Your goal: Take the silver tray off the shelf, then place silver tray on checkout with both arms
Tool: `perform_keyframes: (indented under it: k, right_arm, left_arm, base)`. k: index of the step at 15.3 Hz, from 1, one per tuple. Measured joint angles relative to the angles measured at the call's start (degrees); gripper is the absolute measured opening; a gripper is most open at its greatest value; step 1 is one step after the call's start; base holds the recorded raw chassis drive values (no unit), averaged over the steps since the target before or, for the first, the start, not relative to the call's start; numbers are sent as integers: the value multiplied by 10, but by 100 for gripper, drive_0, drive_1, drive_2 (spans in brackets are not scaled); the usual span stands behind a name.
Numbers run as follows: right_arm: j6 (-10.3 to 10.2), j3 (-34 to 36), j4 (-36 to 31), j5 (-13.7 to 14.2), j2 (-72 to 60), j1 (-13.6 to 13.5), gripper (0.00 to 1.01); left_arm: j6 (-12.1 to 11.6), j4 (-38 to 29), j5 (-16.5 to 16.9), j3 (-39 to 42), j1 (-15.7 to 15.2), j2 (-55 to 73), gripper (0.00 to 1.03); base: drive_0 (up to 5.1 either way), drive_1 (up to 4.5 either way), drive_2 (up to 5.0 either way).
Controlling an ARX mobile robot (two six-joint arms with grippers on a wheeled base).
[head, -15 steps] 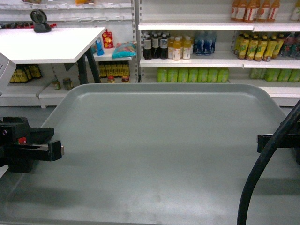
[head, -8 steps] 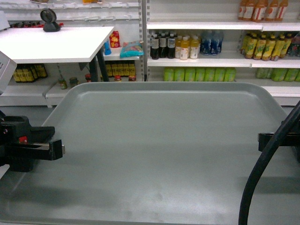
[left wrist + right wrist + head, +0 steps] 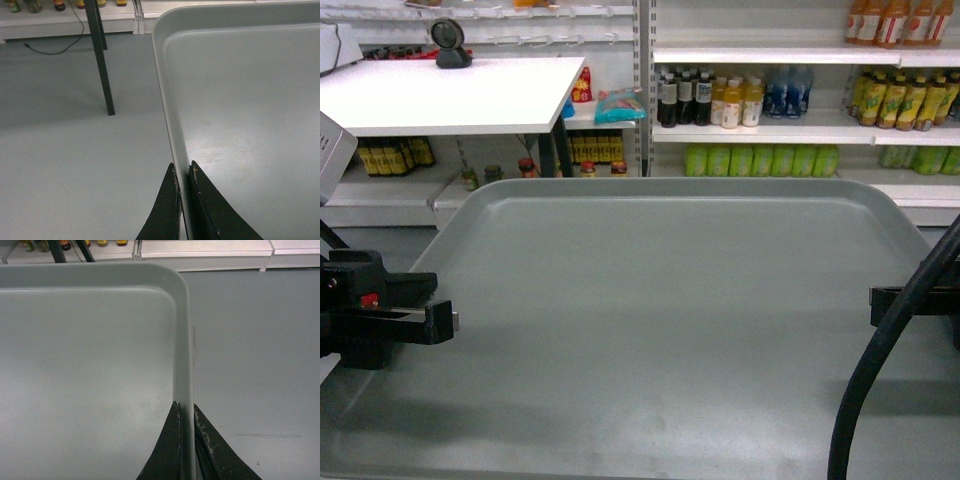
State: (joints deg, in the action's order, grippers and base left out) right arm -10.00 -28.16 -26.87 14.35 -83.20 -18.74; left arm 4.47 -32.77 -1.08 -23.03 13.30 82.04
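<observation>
Grey-silver tray (image 3: 670, 330) rim pinched between both grippers' closed fingers — left gripper (image 3: 183, 172), right gripper (image 3: 185, 410).

tray (image 3: 670, 330) fills lower frame, above floor (image 3: 60, 150) | left end effector (image 3: 183, 200) on tray's left rim, frame left | right end effector (image 3: 185, 440) on right rim, frame right | worktop (image 3: 440, 95) upper left, behind tray | shelves (image 3: 800, 130) upper right | cable (image 3: 880, 360) lower right, before tray

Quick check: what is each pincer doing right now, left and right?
Left pincer: closed on the left rim of the tray.
Right pincer: closed on the tray's right rim.
</observation>
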Motion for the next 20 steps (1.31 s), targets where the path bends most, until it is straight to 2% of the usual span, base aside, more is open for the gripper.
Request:
perform_keyframes:
  k: [20]
  right_arm:
    - [0, 0, 0, 0, -1, 0, 3]
  left_arm:
    - [-1, 1, 0, 0, -1, 0, 3]
  base:
    - [-479, 230, 230]
